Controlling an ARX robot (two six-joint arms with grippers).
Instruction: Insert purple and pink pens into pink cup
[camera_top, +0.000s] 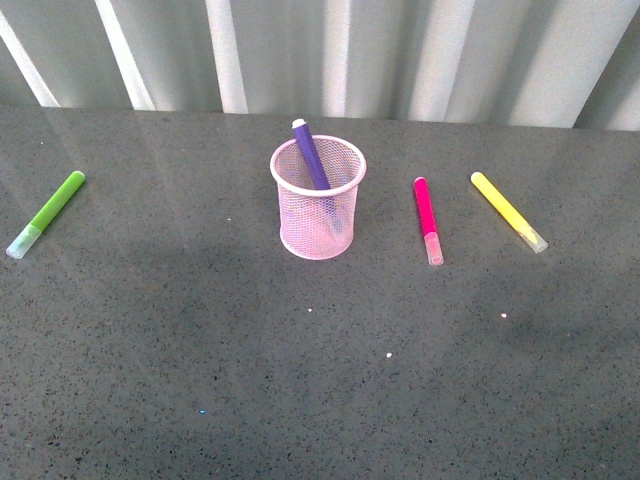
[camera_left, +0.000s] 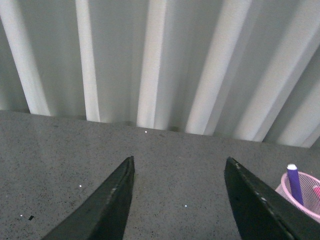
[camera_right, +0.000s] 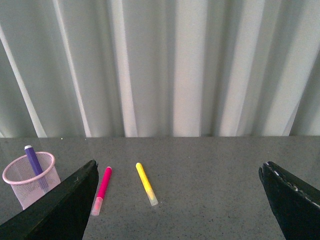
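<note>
The pink cup (camera_top: 318, 198) stands upright mid-table, with the purple pen (camera_top: 311, 155) leaning inside it, its end poking above the rim. The pink pen (camera_top: 428, 219) lies flat on the table right of the cup, clear cap toward me. Neither arm shows in the front view. In the left wrist view my left gripper (camera_left: 180, 165) is open over bare table, the cup (camera_left: 306, 200) and purple pen (camera_left: 294, 181) off to one side. My right gripper (camera_right: 179, 167) is open and empty, with the pink pen (camera_right: 102, 189), cup (camera_right: 31, 179) and purple pen (camera_right: 34, 163) ahead of it.
A lime-green marker (camera_top: 47, 213) lies at the far left. A yellow marker (camera_top: 508, 211) lies right of the pink pen, seen too in the right wrist view as a yellow marker (camera_right: 146, 183). The dark speckled table (camera_top: 320, 380) ends at a pale pleated curtain (camera_top: 330, 55).
</note>
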